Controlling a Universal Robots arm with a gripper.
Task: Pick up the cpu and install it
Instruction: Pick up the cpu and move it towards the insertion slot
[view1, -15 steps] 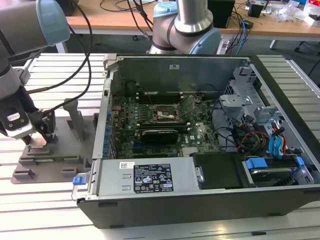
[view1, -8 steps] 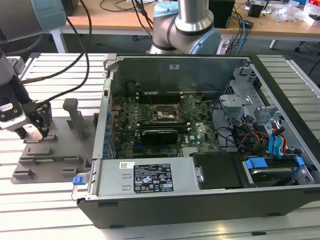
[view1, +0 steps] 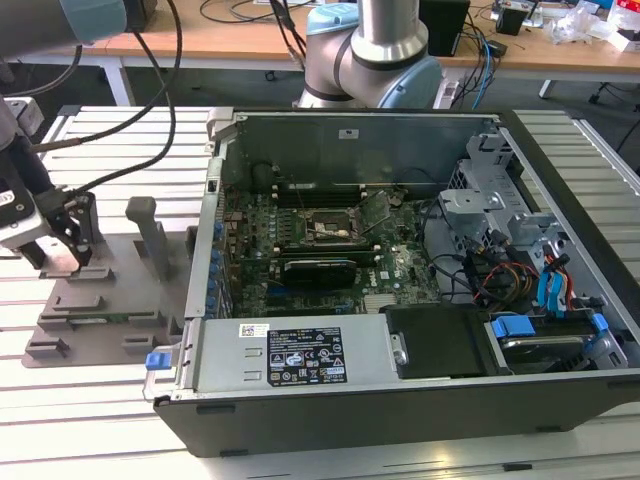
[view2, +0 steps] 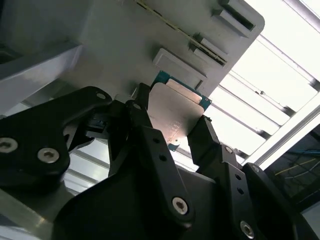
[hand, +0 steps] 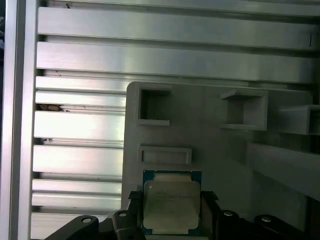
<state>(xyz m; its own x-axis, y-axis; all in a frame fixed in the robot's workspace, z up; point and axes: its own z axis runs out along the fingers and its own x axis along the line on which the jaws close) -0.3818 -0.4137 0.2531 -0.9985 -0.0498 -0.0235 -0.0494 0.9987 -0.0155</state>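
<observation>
The gripper (view2: 172, 114) is closed down to a narrow gap, just the width of the cpu (view2: 175, 107). Its two black fingers (view2: 150, 142) press on two opposite edges of the cpu, one on each side. The first wrist view shows the same grip, with the cpu (hand: 171, 205) held squarely between the fingers (hand: 208, 201). The cpu is held flat, its silvery metal top facing the wrist cameras and its thin green edge showing along the side away from the gripper's body (it is close to square, so it has no long axis to speak of). Its sides run parallel to the straight edges of the grey tray (hand: 215, 155), and it appears just beside a low raised bar (hand: 165, 155) on that tray. It is held clear of the tray, not resting on it. In the exterior view the gripper (view1: 62, 245) stands low over the grey tray (view1: 110, 315) at the exterior view's left, on a table (view1: 90, 400) of aluminium slats. Well apart from it, toward the exterior view's right, the open computer case (view1: 300, 360) lies on its side, with the motherboard (view1: 300, 260) showing and the dark socket (view1: 330, 228) near its middle. The arm's base (view1: 375, 50) rises behind the case.
</observation>
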